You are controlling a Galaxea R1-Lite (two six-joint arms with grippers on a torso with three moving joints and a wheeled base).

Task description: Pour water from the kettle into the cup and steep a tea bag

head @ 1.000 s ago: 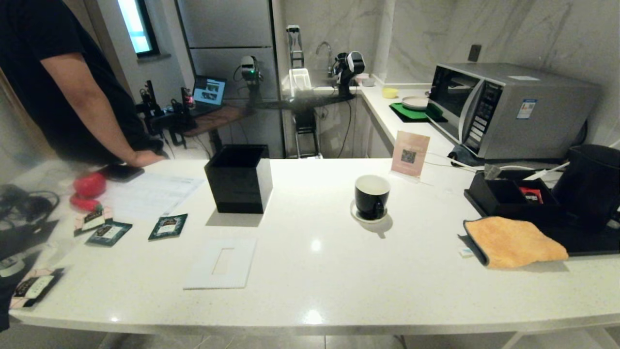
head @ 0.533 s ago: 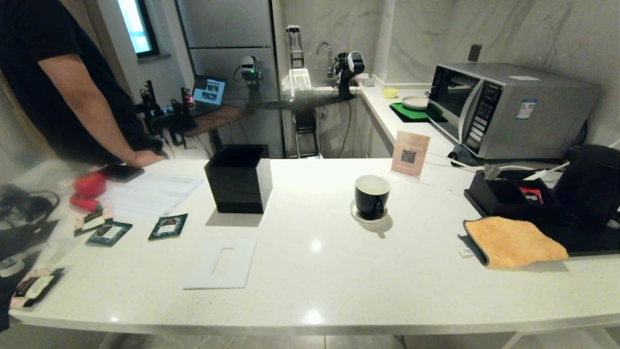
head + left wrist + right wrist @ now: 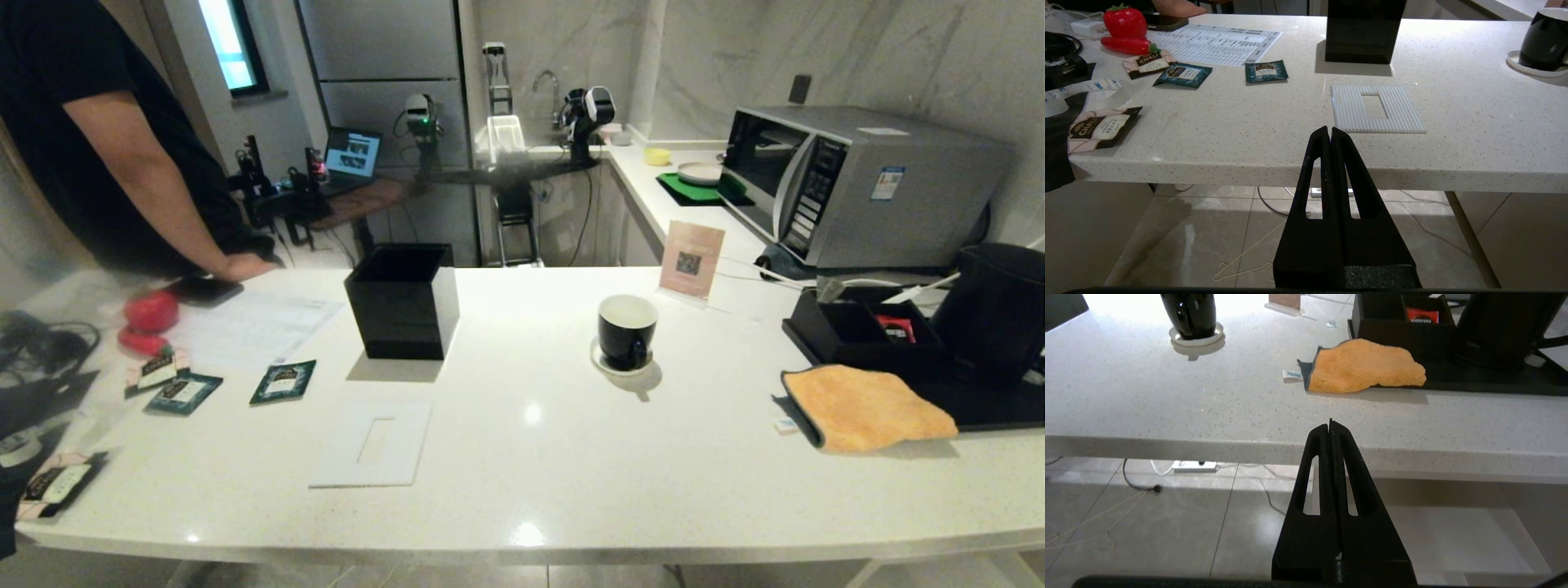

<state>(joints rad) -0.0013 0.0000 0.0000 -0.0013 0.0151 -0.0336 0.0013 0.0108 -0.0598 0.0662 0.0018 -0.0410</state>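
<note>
Kettle [image 3: 1502, 326] well beyond closed tool [image 3: 1330, 425]

The glossy black cup [image 3: 626, 330] stands upright on its white saucer, well apart from the matte black kettle [image 3: 998, 313] at the counter's right end.

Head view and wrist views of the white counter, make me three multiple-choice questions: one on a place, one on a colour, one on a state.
1. The small glossy black cup stands on:
A a white saucer
B the orange cloth
C the black tray

2. The cloth before the large matte black kettle is:
A green
B orange
C white

3. The left gripper is:
A shut on a tea bag
B wide open
C shut, empty

Answers: 1 A, the saucer rims its base. 2 B, plainly orange. 3 C, jaws together above counter height.
</note>
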